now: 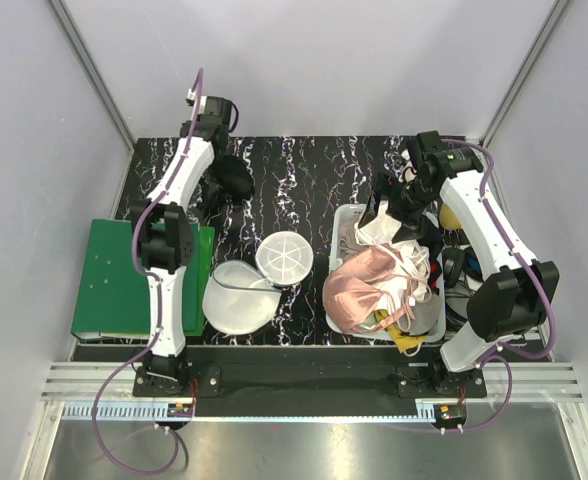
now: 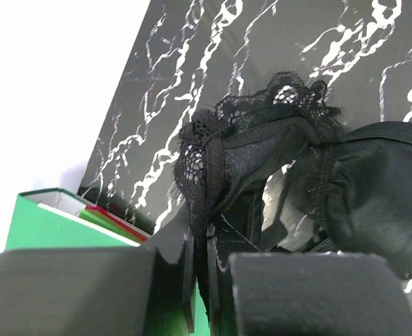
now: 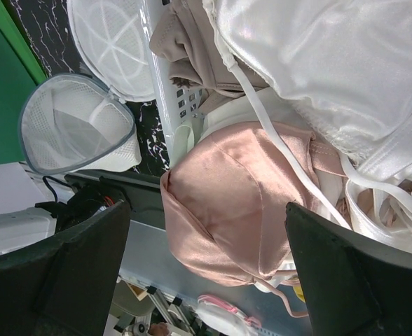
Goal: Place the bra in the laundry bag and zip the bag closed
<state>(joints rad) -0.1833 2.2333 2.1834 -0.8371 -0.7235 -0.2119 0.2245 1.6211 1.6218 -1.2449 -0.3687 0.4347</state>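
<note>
The laundry bag (image 1: 236,298) lies open near the arms' bases, well apart from the bra (image 2: 276,161) at the table's (image 1: 304,170) far left. The step in hand looks like pickup: the left gripper (image 2: 195,280) pinches the bra's lace edge. The next move calls for carrying it to the bag. The right gripper (image 3: 206,231) hangs spread wide over the basket (image 1: 336,240).

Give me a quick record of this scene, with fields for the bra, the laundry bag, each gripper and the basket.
bra: black, lace-edged, strap pinched by left gripper
laundry bag: open, ribbed panel flipped back, no bra inside
left gripper: shut on the bra
right gripper: open, over the basket
basket: white, heaped with garments, pink garment on top
task: bra not yet bagged, zip undone
</note>
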